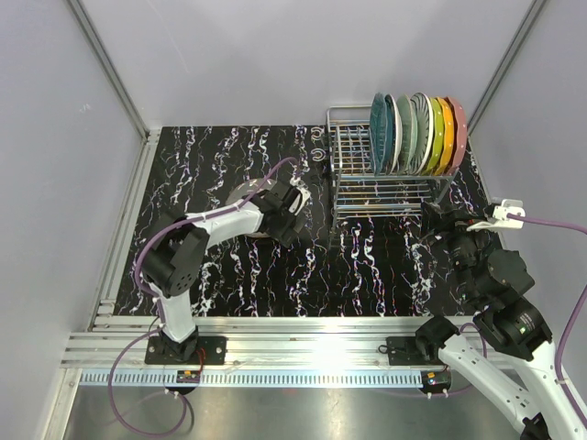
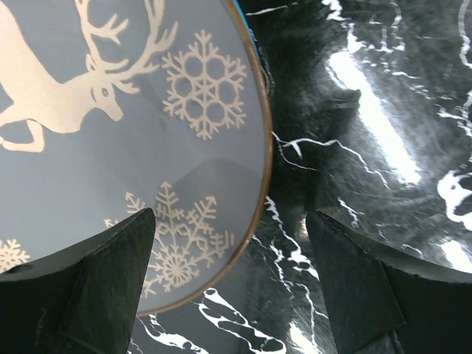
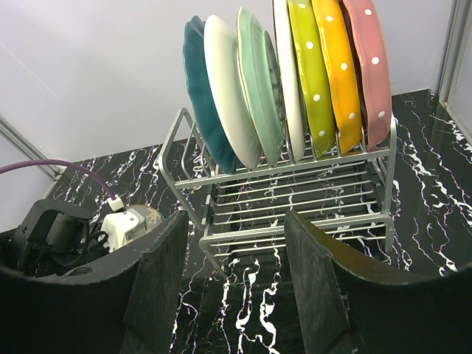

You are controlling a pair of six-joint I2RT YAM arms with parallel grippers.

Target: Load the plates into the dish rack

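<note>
A grey plate [image 2: 133, 147] printed with a reindeer and snowflakes is seen lying flat mid-bench. It is straddled by the left gripper [image 2: 230, 221], jaws apart, one finger over its rim. Seven plates [image 3: 324, 74] are stood upright in the rack [image 1: 348, 151] at the bench's [image 1: 367, 266] far right corner. The rack is faced by the right gripper [image 3: 236, 221], jaws apart and empty.

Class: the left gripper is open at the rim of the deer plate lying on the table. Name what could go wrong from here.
1. The deer plate lies flat on the glossy table. The left gripper, open astride its thin rim, might slide it rather than lift it.
2. The dish rack already holds a tight row of plates, so slotting this one in could knock the teal plate at the row's end.
</note>
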